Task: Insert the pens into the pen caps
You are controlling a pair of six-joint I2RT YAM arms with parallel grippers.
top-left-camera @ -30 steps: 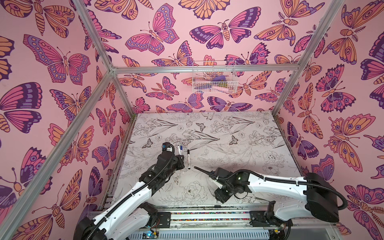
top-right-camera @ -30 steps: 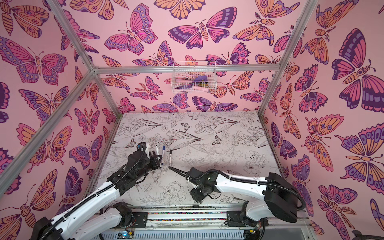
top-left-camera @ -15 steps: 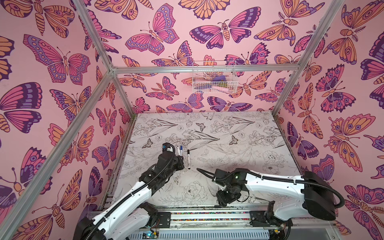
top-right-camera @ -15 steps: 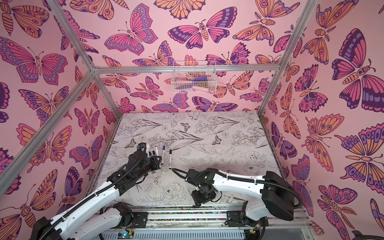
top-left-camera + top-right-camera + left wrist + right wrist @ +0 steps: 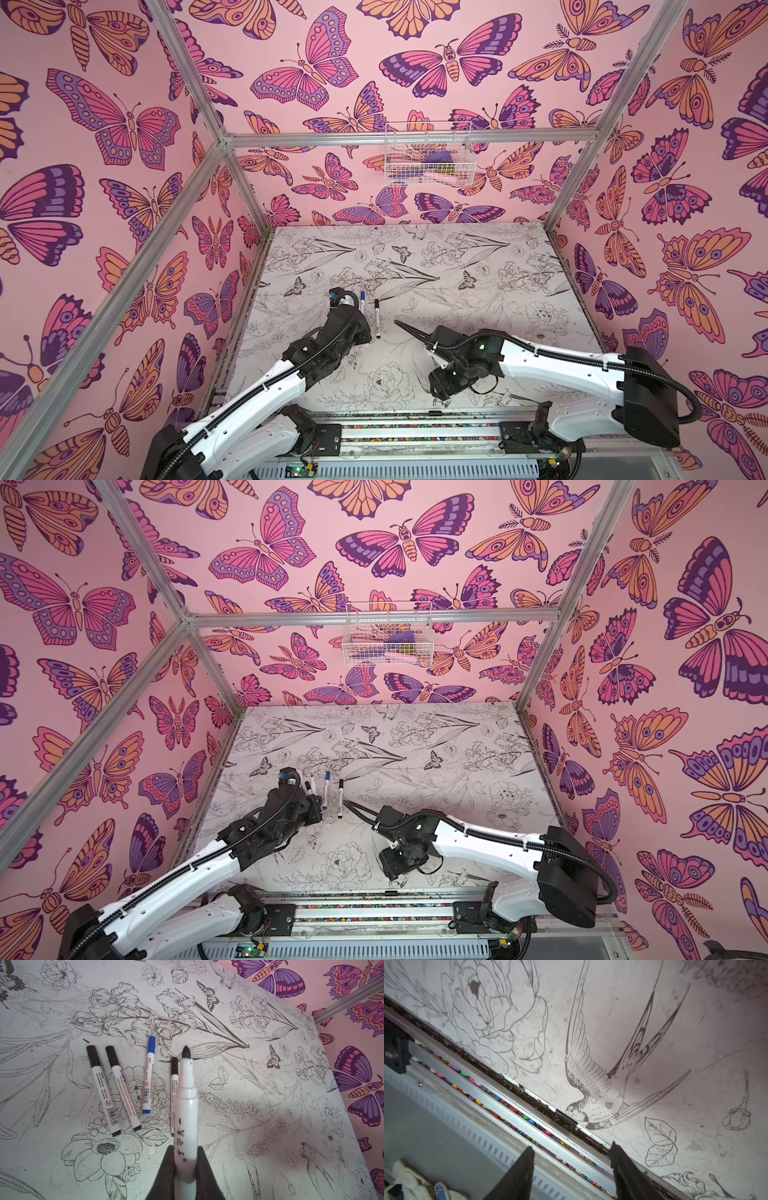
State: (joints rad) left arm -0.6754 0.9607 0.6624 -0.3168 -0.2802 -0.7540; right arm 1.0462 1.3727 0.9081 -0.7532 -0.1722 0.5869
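**Fifth pen, awaiting cap**

Pen [image 5: 186, 1105] clamped in left gripper [image 5: 185, 1149], tip bare, held over table [image 5: 259, 1059] by four capped pens [image 5: 124, 1089]. Right gripper [image 5: 572, 1145] spread, empty, near front edge; dark piece [image 5: 566, 1118] there, maybe the cap. Next: fetch, align, push.

Uncapped pen [image 5: 186, 1093]: white barrel, dark tip bare, clamped in left gripper [image 5: 184, 1159].
Black-capped pens [image 5: 101, 1088]: three, lying flat, roughly parallel.
Blue-capped pen [image 5: 148, 1076]: flat between them.
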